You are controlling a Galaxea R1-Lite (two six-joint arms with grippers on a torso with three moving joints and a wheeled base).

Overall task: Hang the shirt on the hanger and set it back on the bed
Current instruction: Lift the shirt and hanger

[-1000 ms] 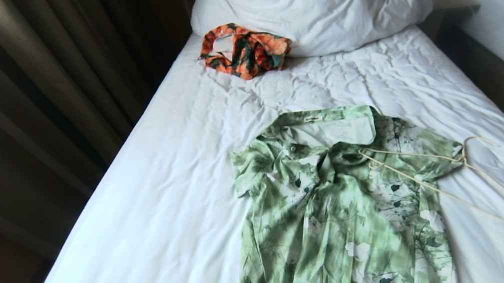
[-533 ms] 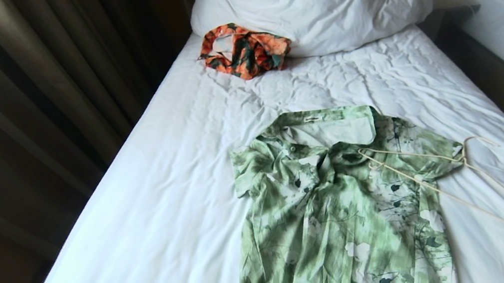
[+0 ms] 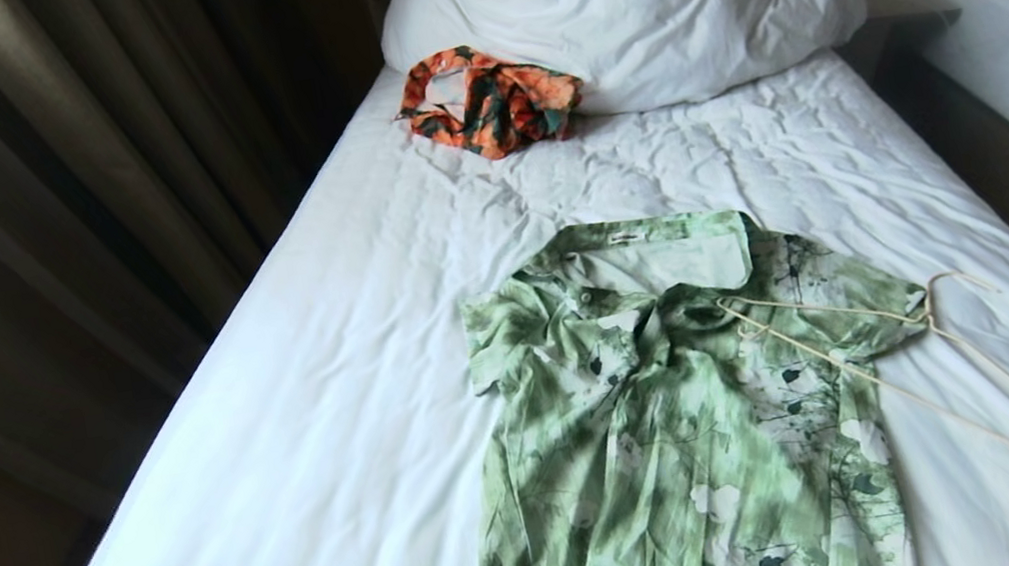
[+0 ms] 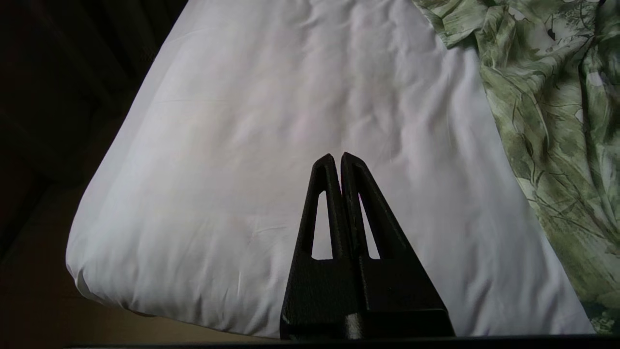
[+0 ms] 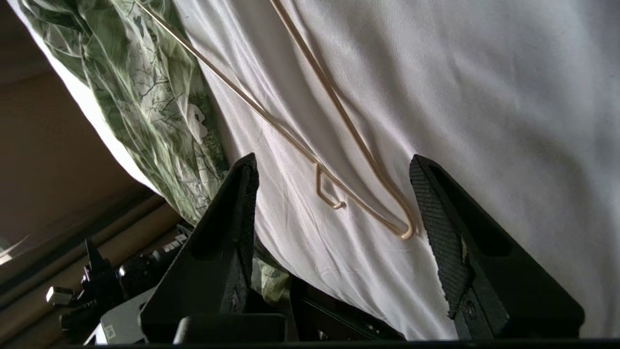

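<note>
Right gripper (image 5: pixel 334 165) is seen with its two black fingers (image 5: pixel 445 232) spread wide, nothing clamped between them. It's poised over the near end of the hanger (image 5: pixel 339 126), whose bent corner and little notch hook are framed in the gap between the fingers; contact with the wire can't be made out. In the head view only the two dark fingertips of this gripper are caught at the right edge of the frame, one above the other, just beside the hanger's near end.

Moving outward, the hanger (image 3: pixel 931 357) is laid flat on the bed (image 3: pixel 286 439), cream wire, one end resting on the shirt's shoulder area and the rest stretched out over the white sheet toward the right edge of the mattress. Its curved hook is found just past the sleeve.

Next over, the shirt (image 3: pixel 671 439) is spread on the sheet, collar toward the pillows, green with white flowers, not yet put on the hanger.

Left gripper (image 4: pixel 337 157) is kept off to the other side, fingers pressed together with nothing held, pointed over bare sheet with the shirt's edge (image 4: pixel 542 97) well to its side.

Further up the bed, an orange floral garment (image 3: pixel 490 98) is bunched against a big white pillow (image 3: pixel 622 1). Dark curtains (image 3: pixel 42 174) are hung along the left side.
</note>
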